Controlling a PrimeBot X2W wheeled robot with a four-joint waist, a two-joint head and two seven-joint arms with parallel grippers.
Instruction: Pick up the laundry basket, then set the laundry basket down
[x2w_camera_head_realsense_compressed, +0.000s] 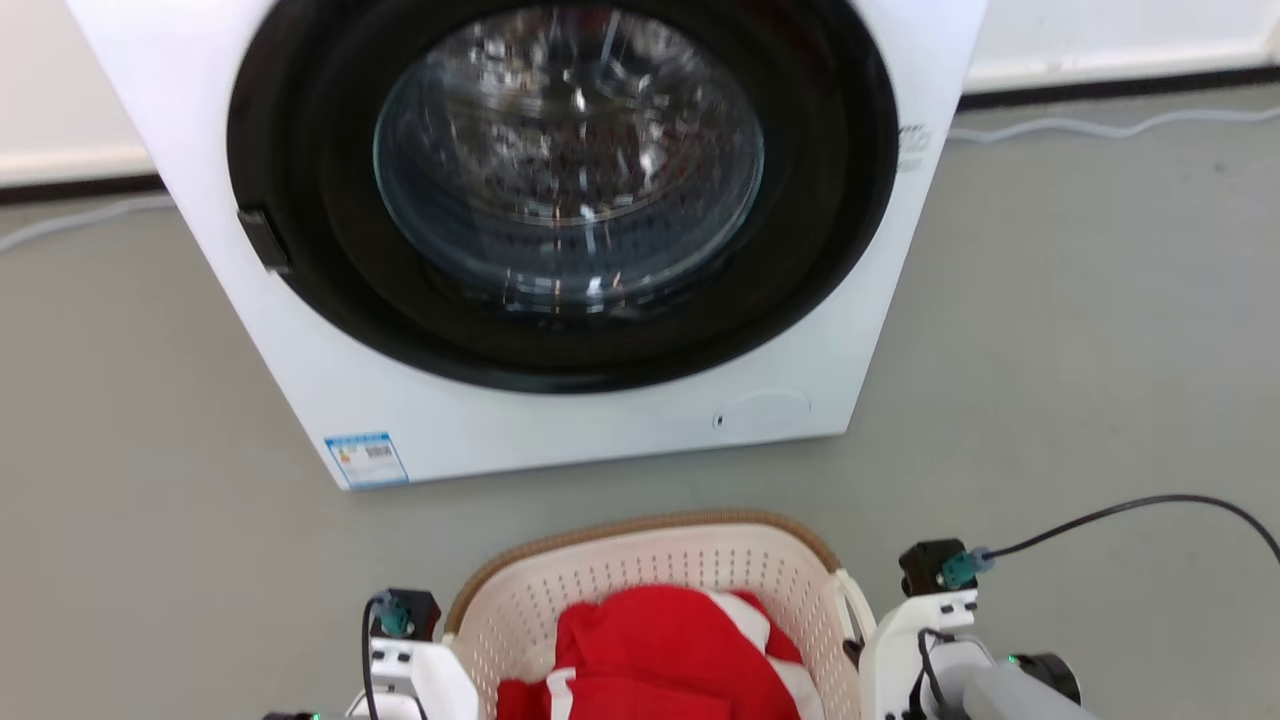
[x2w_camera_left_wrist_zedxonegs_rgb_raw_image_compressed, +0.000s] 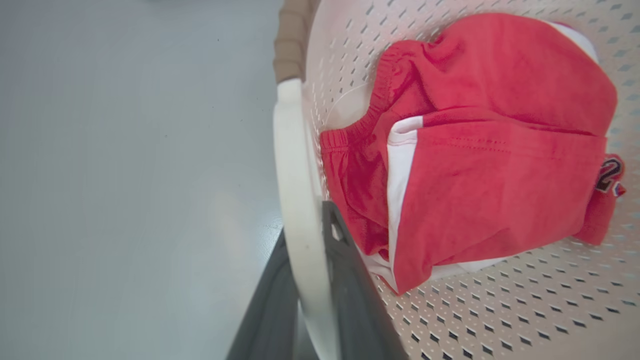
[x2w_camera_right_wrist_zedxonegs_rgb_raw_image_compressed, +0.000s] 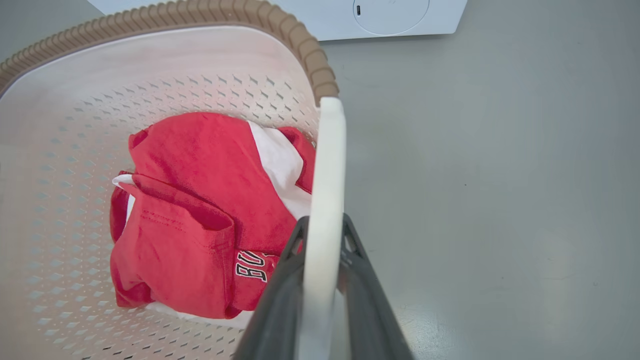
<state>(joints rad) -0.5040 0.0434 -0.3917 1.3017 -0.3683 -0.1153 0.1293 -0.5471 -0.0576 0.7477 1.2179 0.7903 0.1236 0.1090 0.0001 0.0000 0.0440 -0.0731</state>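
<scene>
1. The left jaws are narrowed onto the laundry basket's (x2w_camera_left_wrist_zedxonegs_rgb_raw_image_compressed: 500, 310) left side handle (x2w_camera_left_wrist_zedxonegs_rgb_raw_image_compressed: 295, 175). One dark finger (x2w_camera_left_wrist_zedxonegs_rgb_raw_image_compressed: 267, 310) lies outside the white bar and the other inside, both pressed to it.
2. The right jaws grip the right side handle (x2w_camera_right_wrist_zedxonegs_rgb_raw_image_compressed: 325, 175) the same way, with one finger (x2w_camera_right_wrist_zedxonegs_rgb_raw_image_compressed: 367, 305) on each face of the bar.
3. The laundry basket (x2w_camera_head_realsense_compressed: 650, 585) spans the gap between the two pairs of jaws, its brown woven-look rim (x2w_camera_head_realsense_compressed: 650, 523) on the side beyond them. I cannot tell whether its base touches the grey floor (x2w_camera_head_realsense_compressed: 1080, 330).
4. A red garment with white panels (x2w_camera_left_wrist_zedxonegs_rgb_raw_image_compressed: 500, 175) lies bunched in the basket, just inward of both pairs of jaws.
5. Near the right jaws the cloth bears black, white-edged lettering (x2w_camera_right_wrist_zedxonegs_rgb_raw_image_compressed: 250, 265) that seems to start "BU", with the rest folded under.
6. On the side of the garment farthest from the left jaws, a patch (x2w_camera_left_wrist_zedxonegs_rgb_raw_image_compressed: 607, 175) shows a "2".
7. Ahead of both jaws, past the basket's far rim, stands a white front-loading washing machine (x2w_camera_head_realsense_compressed: 300, 330) with a round glass door (x2w_camera_head_realsense_compressed: 570, 160) ringed in black.
8. Low on its front is a blue-bordered sticker (x2w_camera_head_realsense_compressed: 367, 460), its print too small to read.
</scene>
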